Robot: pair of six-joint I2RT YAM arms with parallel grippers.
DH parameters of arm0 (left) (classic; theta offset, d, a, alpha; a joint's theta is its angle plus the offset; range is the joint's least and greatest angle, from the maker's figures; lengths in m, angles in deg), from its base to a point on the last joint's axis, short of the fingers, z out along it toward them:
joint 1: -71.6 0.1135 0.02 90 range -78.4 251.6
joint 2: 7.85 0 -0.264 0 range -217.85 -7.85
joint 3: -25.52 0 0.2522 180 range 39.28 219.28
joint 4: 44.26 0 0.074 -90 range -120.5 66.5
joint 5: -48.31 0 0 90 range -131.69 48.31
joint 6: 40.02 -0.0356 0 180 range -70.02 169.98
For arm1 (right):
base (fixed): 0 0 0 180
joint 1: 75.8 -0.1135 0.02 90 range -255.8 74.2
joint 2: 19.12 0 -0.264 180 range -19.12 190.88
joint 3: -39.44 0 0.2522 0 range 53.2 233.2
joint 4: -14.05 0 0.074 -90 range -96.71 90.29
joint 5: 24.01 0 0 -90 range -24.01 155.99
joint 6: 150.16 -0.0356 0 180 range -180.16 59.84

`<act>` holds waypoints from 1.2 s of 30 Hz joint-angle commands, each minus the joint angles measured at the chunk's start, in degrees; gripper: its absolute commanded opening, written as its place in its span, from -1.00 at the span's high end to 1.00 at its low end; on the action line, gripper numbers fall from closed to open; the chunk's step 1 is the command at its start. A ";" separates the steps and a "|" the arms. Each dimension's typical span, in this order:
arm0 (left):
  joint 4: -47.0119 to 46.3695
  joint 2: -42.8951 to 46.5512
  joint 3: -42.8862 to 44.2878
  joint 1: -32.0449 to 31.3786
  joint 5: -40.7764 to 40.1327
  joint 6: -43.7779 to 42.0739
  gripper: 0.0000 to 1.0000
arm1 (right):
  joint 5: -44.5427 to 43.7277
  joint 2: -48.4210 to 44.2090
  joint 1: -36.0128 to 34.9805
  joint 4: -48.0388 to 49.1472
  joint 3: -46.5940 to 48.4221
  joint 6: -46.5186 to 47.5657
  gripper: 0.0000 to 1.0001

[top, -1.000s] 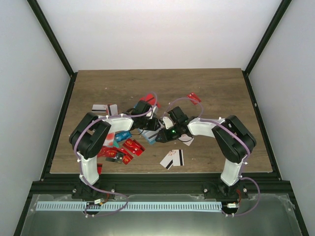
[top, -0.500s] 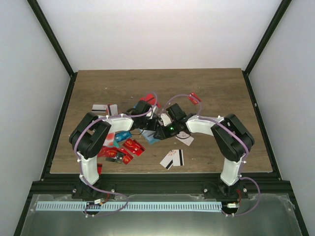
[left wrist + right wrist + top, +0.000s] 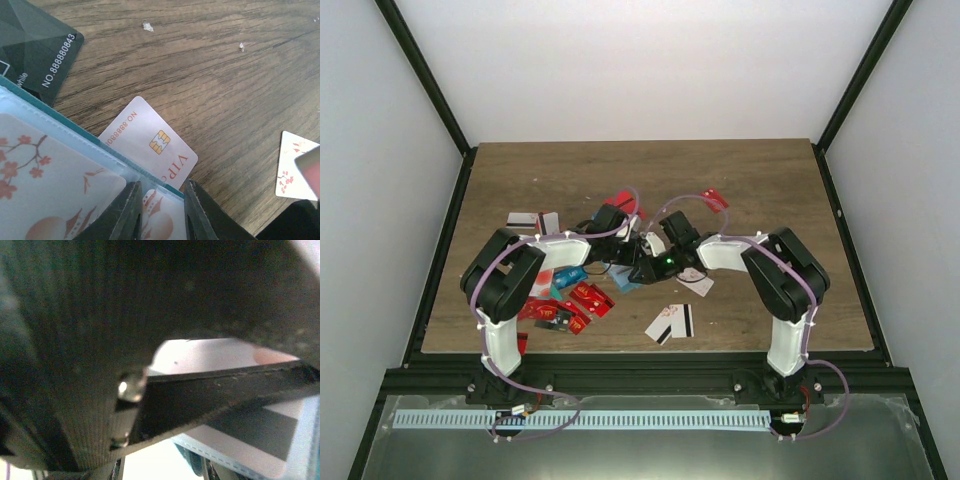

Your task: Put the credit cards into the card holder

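Gripping the teal rim of the card holder (image 3: 65,165), the left pincer (image 3: 161,186) has its two dark fingers drawn in narrow on that edge. The holder is open, showing a light blue inside and a clear pocket over a print of red blossoms. A white chip card (image 3: 150,145) pokes out from under the rim, flat on the table (image 3: 770,190). A dark card (image 3: 35,55) with pale numbers lies just beyond the holder's far corner. A white blossom card (image 3: 295,170) sits well apart to the right.

From above, both arms meet at the middle of the table, and the right pincer (image 3: 648,262) is just beside the left one over the holder. Whether it is wide or narrow I cannot tell (its own camera is pressed close and shows mostly dark blur). That camera's lower corner has a pale blue strip, possibly the holder's lining. Red cards (image 3: 590,297) cluster near the left arm, and a striped white card (image 3: 670,322) lies nearer the bases.
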 commanded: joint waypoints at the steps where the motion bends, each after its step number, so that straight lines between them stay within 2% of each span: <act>1: 6.20 -4.39 -2.37 -0.37 -2.08 0.12 0.47 | 12.87 2.79 -1.74 2.61 -1.17 1.53 0.14; 13: 6.34 -4.63 -2.24 -0.36 -2.53 0.40 0.47 | 24.16 2.86 -3.10 0.95 -1.62 6.52 0.14; 24: 6.72 -4.66 -1.43 -0.36 -2.88 0.48 0.47 | 21.39 -1.23 -4.20 -0.42 -6.65 6.99 0.14; 36: 7.64 -3.98 -0.39 -0.35 -3.84 0.66 0.47 | 17.50 -4.59 -4.38 1.50 -11.63 3.47 0.14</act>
